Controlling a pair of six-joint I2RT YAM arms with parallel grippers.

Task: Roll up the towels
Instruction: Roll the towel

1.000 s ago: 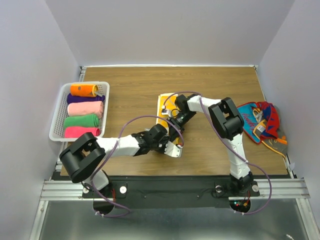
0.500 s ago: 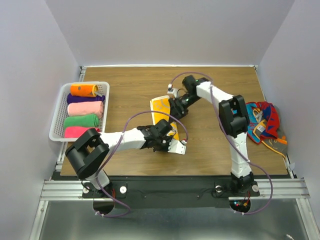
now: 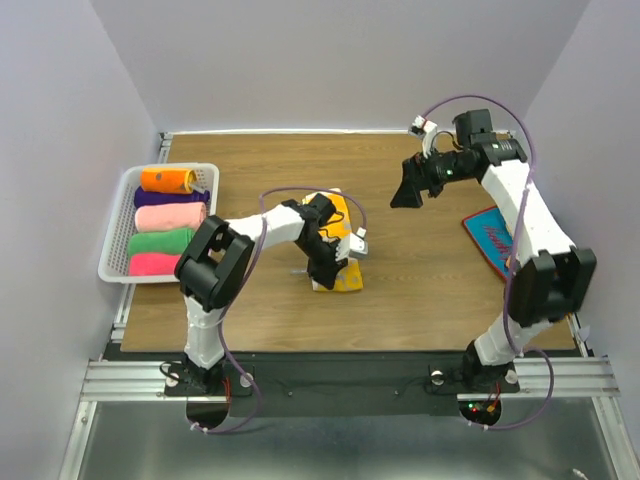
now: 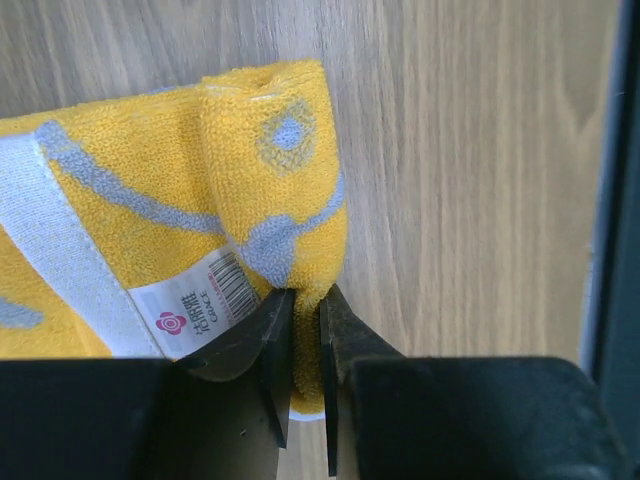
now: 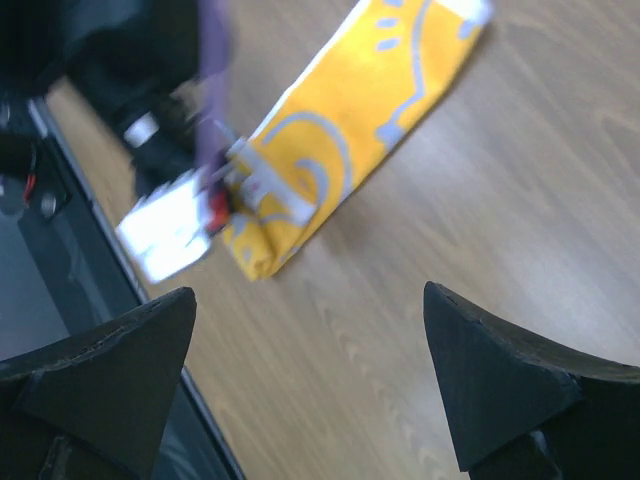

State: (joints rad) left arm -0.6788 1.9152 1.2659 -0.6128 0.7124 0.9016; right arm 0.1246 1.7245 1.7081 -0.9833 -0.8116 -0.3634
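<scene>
Wooden table (image 3: 420,300): the left gripper (image 4: 303,300), nearly closed, pinches a corner of the yellow towel (image 4: 150,200) at centre; the right gripper (image 5: 310,295), at two o'clock, hangs empty, spread wide.

The right gripper (image 3: 408,188) lets go of the yellow towel (image 4: 150,190) and swings away right, jaws wide; the left gripper (image 4: 305,295) now pinches its corner.

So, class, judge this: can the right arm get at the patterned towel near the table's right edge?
Probably yes: its end effector hangs open and empty, and the patterned towel is only partly covered.
</scene>
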